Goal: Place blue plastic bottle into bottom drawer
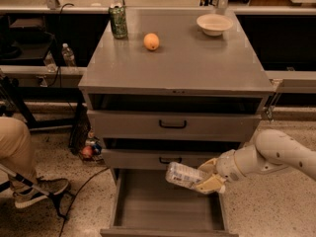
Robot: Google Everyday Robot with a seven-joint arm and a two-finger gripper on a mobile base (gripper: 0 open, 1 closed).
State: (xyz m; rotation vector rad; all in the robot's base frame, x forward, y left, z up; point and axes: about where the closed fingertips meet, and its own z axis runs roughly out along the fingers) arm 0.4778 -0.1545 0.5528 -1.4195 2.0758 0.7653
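Your gripper (206,177) sits low at the right front of the cabinet (177,68), its fingers clamped on one end of the bottle (180,175), which lies nearly level with its free end pointing left. You have the bottle held above the right part of the open bottom drawer (148,209), just below the front of the middle drawer (143,158). On the cabinet top you can see a green can (118,21), an orange (151,41) and a bowl (214,24), all well apart from the gripper.
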